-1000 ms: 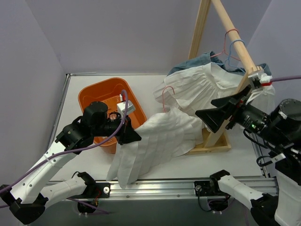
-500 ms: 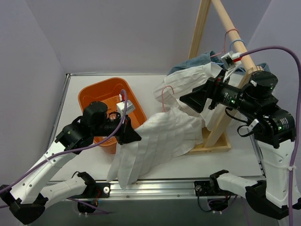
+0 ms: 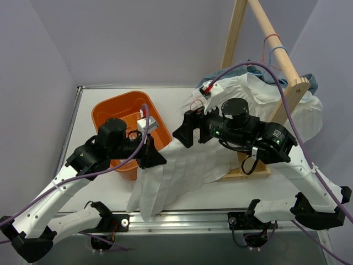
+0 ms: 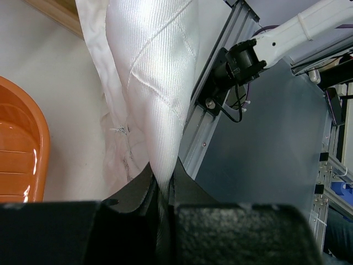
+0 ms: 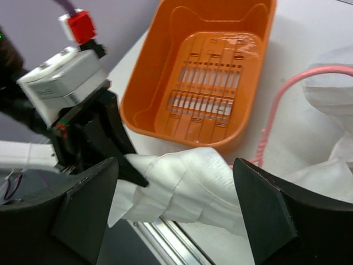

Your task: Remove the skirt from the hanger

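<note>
While the skirt (image 3: 187, 165) lies draped across the table (image 3: 253, 190), its long axis runs diagonally, from the foot of the wooden rack (image 3: 274, 34) at the far right down to the near left edge, where its free end hangs over the rail. The narrower upper end points toward the rack and the hanger (image 3: 192, 106); whether that end is clipped to the hanger cannot be told, since the right arm covers the junction. The orange basket (image 3: 124, 105) stands just left of the skirt's middle.

The left gripper (image 3: 151, 157) sits at the skirt's left edge, jaws pressed together on a fold of cloth; the left wrist view shows the fabric running straight up out of the pinch (image 4: 162, 201).

The right gripper (image 3: 185, 130) hovers above the skirt's upper part with fingers spread and nothing between them. From its wrist view the skirt (image 5: 187, 187) lies directly below and the hanger (image 5: 265, 130) a little to the right, its pink wire curving beside the cloth. The right arm is judged the nearer one to the hanger, so the coming move turns on that short offset.
</note>
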{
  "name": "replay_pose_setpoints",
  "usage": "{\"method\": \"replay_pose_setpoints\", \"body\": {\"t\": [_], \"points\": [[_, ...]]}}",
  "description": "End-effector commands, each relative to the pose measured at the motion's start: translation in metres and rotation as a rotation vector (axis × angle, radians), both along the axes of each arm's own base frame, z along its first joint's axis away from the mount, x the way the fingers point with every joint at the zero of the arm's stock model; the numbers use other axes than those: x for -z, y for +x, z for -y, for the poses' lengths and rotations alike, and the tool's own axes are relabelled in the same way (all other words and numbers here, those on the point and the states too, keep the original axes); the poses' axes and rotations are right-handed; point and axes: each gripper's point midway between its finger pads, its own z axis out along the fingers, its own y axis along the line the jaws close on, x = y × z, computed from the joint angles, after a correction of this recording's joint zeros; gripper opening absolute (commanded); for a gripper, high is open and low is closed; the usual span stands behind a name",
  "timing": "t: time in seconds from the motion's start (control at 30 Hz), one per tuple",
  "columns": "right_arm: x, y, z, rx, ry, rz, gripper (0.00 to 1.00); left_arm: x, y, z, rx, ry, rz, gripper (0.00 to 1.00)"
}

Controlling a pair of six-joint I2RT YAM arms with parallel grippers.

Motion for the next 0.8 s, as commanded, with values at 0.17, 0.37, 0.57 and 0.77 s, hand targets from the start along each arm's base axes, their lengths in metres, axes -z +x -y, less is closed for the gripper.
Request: {"method": "replay_pose_setpoints", "body": {"t": [0.17, 0.37, 0.57, 0.77], "points": [[-0.006, 0.030, 0.016, 0.230, 0.015, 0.079, 0.78, -0.027, -0.005, -0.004, 0.010, -0.080, 0.093, 0.02], [0.005, 0.042, 0.017, 0.291, -0.014, 0.080, 0.75, -0.033, -0.012, -0.005, 0.039, -0.112, 0.106, 0.02], [0.013, 0.054, 0.004, 0.316, -0.010, 0.068, 0.62, -0.043, -0.016, -0.004, 0.059, -0.134, 0.127, 0.02], [0.022, 0.057, -0.009, 0.306, -0.006, 0.051, 0.55, -0.053, -0.016, -0.003, 0.075, -0.141, 0.143, 0.02]]}}
